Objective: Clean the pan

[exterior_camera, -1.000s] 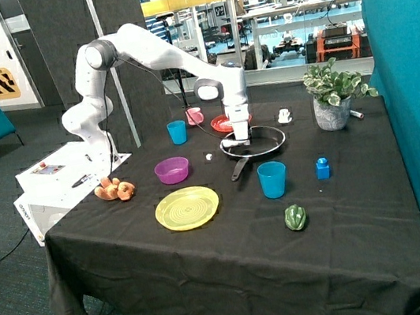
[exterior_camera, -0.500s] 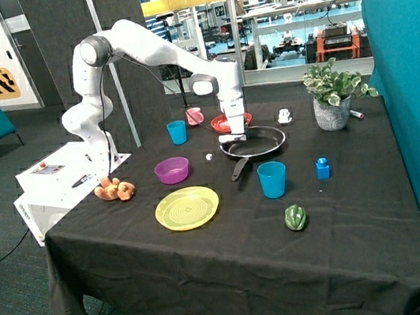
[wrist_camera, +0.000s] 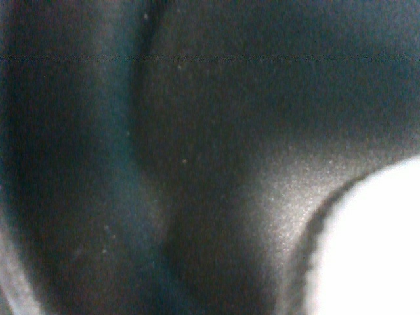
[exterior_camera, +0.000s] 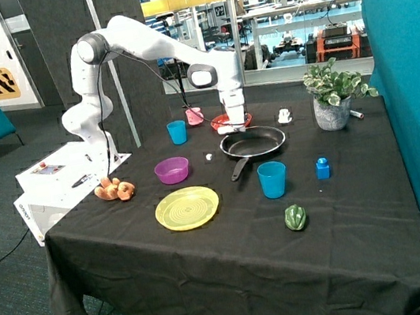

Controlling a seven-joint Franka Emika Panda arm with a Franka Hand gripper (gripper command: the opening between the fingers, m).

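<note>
**Gripper lifts clear of the pan**

Bench [exterior_camera: 235, 265], left to right: toy animal [exterior_camera: 114, 190], purple bowl [exterior_camera: 172, 169], yellow-green plate [exterior_camera: 187, 207], blue cup [exterior_camera: 177, 131], pink cup [exterior_camera: 194, 116], red plate [exterior_camera: 221, 124], pan [exterior_camera: 253, 142], larger blue cup [exterior_camera: 272, 179], green pepper [exterior_camera: 295, 217], blue block [exterior_camera: 322, 168], potted plant [exterior_camera: 334, 98].

The pan sits mid-bench, handle toward the yellow-green plate.

Change: a second ago the gripper [exterior_camera: 236, 127] was down inside the pan; now it has risen and drawn back toward the red plate, above the pan's far rim. Likely a wiping pass just ended. Pan unmoved.

Whether the gripper is apart or together: cannot tell. Wrist view shows only dark blur and a bright white patch.
</note>
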